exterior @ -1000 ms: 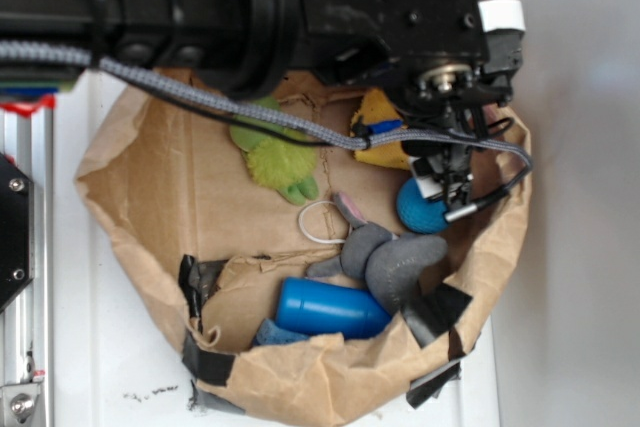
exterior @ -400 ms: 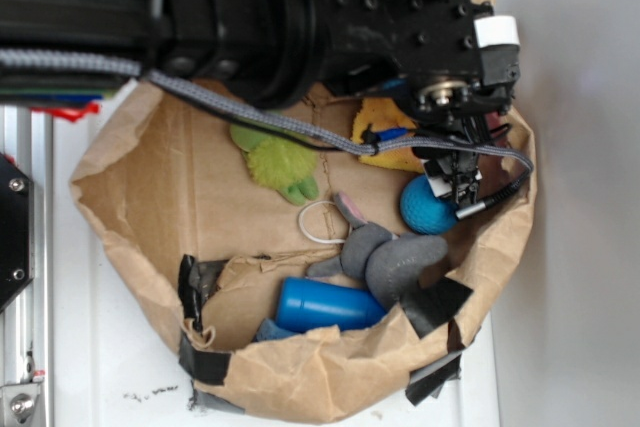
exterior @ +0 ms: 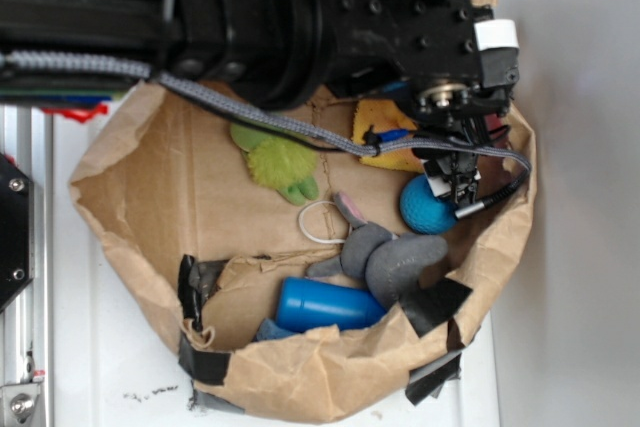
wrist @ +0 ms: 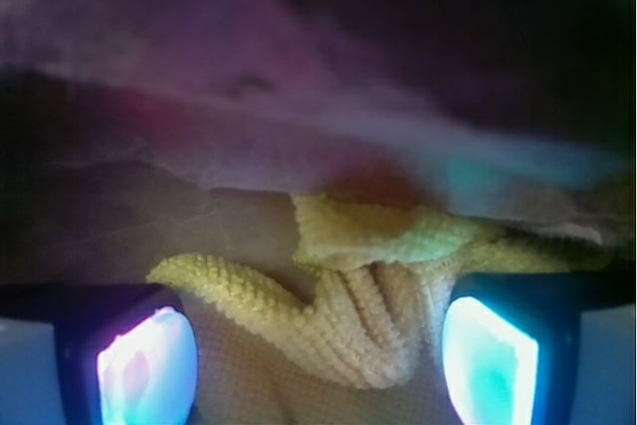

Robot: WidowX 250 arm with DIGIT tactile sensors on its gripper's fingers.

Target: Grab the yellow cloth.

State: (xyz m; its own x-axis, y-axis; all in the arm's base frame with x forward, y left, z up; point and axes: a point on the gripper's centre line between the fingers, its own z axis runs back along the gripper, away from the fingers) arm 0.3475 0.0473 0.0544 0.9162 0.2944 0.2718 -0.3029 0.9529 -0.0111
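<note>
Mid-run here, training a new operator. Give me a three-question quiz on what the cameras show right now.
1. True or false: in the wrist view, the yellow cloth lies between the two pads of the claw.
2. Which object sits beside the yellow cloth under the arm: A) teal ball, B) blue cylinder, C) green plush toy?
3. Fill in: everything lies inside a brown paper ____.

Key: 1 true; 2 A; 3 bag.

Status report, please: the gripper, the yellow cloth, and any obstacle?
Gripper open, one finger on each side of the yellow cloth. Cloth bunched between the fingers, not yet clamped. Teal ball beside it, not in the way.
</note>
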